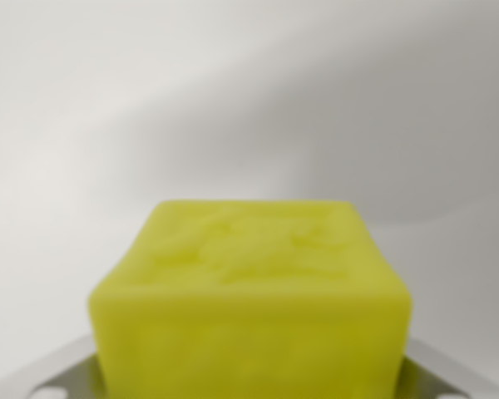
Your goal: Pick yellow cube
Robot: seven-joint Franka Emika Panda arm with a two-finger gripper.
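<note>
At the bottom edge of the wrist view we see only pale metal parts of the jaws, one at the left corner and one at the right corner, both half hidden behind the yellow cube; the fingertips themselves are out of sight, so we cannot tell whether the jaws are spread or pinching the cube. The cube sits between those metal parts, very near the camera, filling the lower middle of the view, with its front face and its top face both showing. It is blurred. Its top face carries a faint raised or pressed pattern, but we can read no letters, brand or label in it. Beyond the cube, the far ground is a plain pale grey-white surface, with a soft darker shadow running across it from the upper right.
</note>
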